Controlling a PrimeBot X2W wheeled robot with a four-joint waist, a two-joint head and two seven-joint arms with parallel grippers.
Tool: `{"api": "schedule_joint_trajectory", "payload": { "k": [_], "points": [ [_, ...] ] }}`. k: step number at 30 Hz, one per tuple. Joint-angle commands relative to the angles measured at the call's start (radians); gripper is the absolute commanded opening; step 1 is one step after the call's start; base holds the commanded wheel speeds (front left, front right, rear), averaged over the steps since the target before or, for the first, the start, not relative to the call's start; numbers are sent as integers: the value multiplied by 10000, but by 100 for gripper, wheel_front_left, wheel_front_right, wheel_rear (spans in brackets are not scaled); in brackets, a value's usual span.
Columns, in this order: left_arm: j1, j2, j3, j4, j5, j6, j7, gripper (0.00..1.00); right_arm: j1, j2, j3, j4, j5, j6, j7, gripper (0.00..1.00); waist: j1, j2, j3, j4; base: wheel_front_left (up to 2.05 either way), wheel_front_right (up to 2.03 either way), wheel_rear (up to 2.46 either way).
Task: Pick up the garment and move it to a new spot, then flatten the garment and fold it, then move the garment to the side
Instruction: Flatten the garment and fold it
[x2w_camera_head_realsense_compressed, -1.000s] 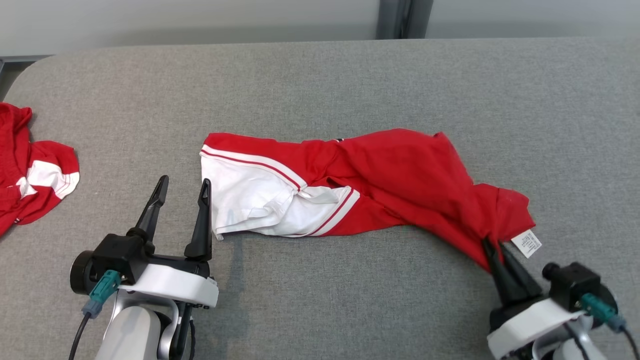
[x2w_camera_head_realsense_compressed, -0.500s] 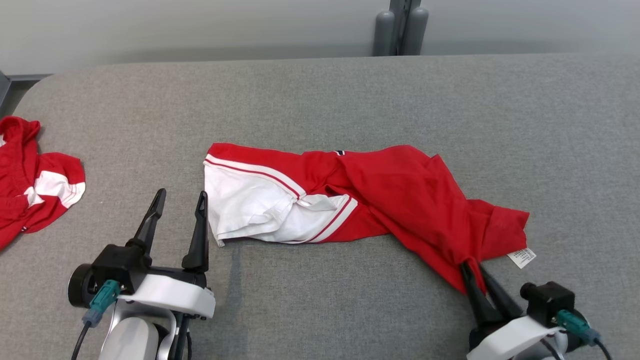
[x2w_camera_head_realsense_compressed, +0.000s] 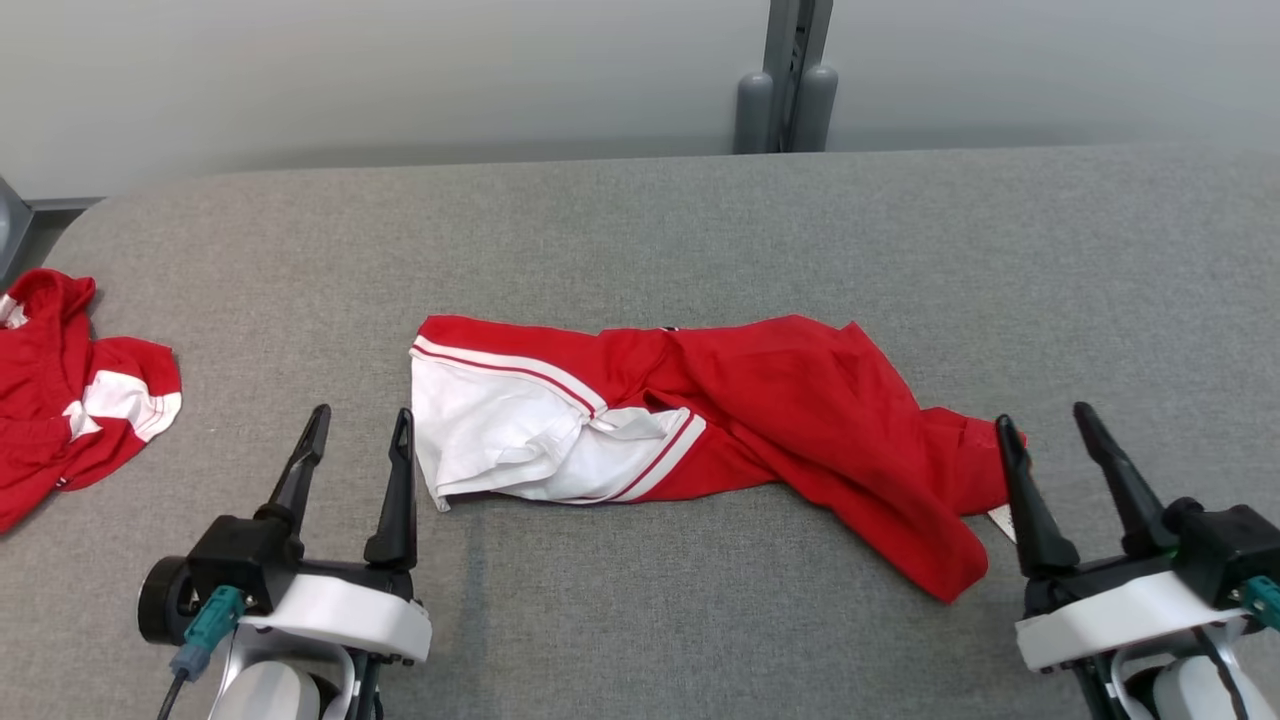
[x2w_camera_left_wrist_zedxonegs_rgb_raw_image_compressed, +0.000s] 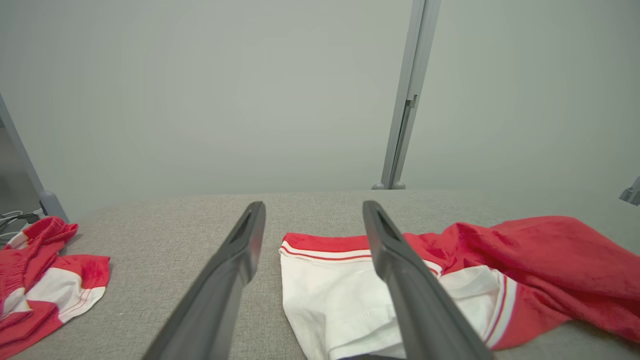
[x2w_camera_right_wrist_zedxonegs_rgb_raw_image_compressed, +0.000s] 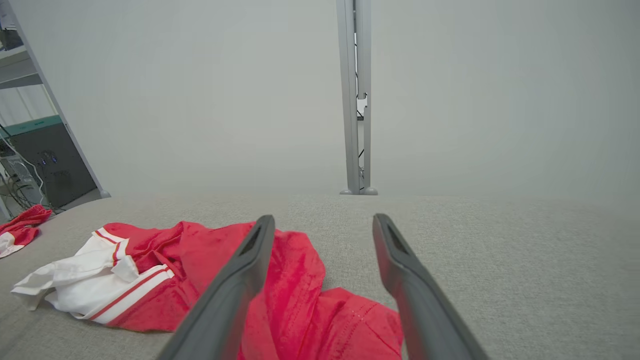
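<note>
The red-and-white garment (x2w_camera_head_realsense_compressed: 700, 430) lies across the middle of the grey fabric-covered table (x2w_camera_head_realsense_compressed: 640, 230), twisted and bunched. Its white panel with red stripes points to the robot's left, and its crumpled red bulk trails right and toward the near edge. The left gripper (x2w_camera_head_realsense_compressed: 360, 415) hovers with fingers spread and empty, just beside the white hem. The right gripper (x2w_camera_head_realsense_compressed: 1042, 415) is likewise spread and empty, just beside the red end, where a white label (x2w_camera_head_realsense_compressed: 1003, 520) peeks out. A second red-and-white garment (x2w_camera_head_realsense_compressed: 80, 420) sits well apart at the table's far left. The step in hand looks like flattening. To do it well, each gripper should pinch a single layer at an outer corner, not a bunched fold, then both draw apart evenly so the central twist unwinds, keeping the cloth low on the table
</note>
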Motion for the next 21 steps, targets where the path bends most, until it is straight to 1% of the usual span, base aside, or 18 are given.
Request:
{"api": "schedule_joint_trajectory", "payload": {
  "k": [1,7,17,21],
  "points": [
    [113,39,-11,39,29,25,-20,100,14,-74,-155,44,-110,2,-38,100,0,0,-113,28,0,0,0],
    [279,86,-147,165,42,26,30,100,243,6,-436,87,-244,2,115,100,0,0,-273,74,0,0,0],
    [172,143,-280,245,-45,7,178,100,229,140,-368,109,-289,2,196,100,0,0,-186,83,0,0,0],
    [126,170,-391,479,-65,-27,366,100,85,126,-306,96,-273,2,198,100,0,0,-71,51,0,0,0]
  ]
}}
